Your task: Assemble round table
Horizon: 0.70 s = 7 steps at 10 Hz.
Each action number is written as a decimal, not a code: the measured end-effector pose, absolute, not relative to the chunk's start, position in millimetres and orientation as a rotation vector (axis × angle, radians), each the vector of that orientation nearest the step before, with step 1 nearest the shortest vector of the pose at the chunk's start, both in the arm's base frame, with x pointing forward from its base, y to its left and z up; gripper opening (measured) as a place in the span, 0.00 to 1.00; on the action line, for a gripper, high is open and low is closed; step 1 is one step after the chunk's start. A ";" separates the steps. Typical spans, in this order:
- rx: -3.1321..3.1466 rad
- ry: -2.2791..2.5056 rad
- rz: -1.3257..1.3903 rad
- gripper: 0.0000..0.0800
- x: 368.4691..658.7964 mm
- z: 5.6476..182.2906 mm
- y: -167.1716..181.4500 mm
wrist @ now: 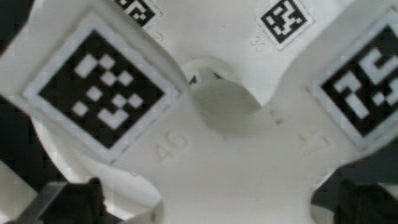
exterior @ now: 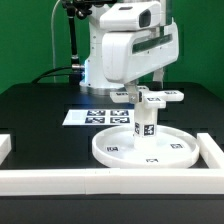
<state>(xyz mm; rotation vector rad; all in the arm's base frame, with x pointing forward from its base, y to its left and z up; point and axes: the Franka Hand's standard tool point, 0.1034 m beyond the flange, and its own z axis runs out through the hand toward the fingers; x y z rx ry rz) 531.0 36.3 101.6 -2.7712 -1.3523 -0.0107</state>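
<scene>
Already I see the post [exterior: 146, 125] upright on the disc [exterior: 150, 148]; the foot [exterior: 152, 96] sits atop, seating unconfirmed, and the gripper's [exterior: 150, 84] grip I cannot tell.

The disc [exterior: 148, 146] is big, round and white, lying flat on the black table with a raised rim and a few square tags on top. It sits close to the white wall at its 6 o'clock in the exterior view. The post [exterior: 146, 124], a short white cylinder with a tag on its side, stands upright near the middle of the disc. The foot [exterior: 150, 97] is a white cross with tagged arms, sitting level on top of the post. Up close in the wrist view, the foot [wrist: 214, 130] fills the frame, tags on its arms.
</scene>
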 end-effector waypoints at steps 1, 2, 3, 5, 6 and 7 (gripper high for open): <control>-2.774 -1.346 -0.010 0.81 531.0 101.4 34.6; -2.777 -1.339 -0.008 0.81 530.7 100.6 34.2; -2.781 -1.329 -0.005 0.81 530.3 99.7 34.2; -2.782 -1.327 -0.005 0.61 530.3 99.7 34.0; -2.783 -1.326 -0.005 0.56 530.3 99.7 33.9; -2.783 -1.326 -0.005 0.56 530.3 99.7 33.8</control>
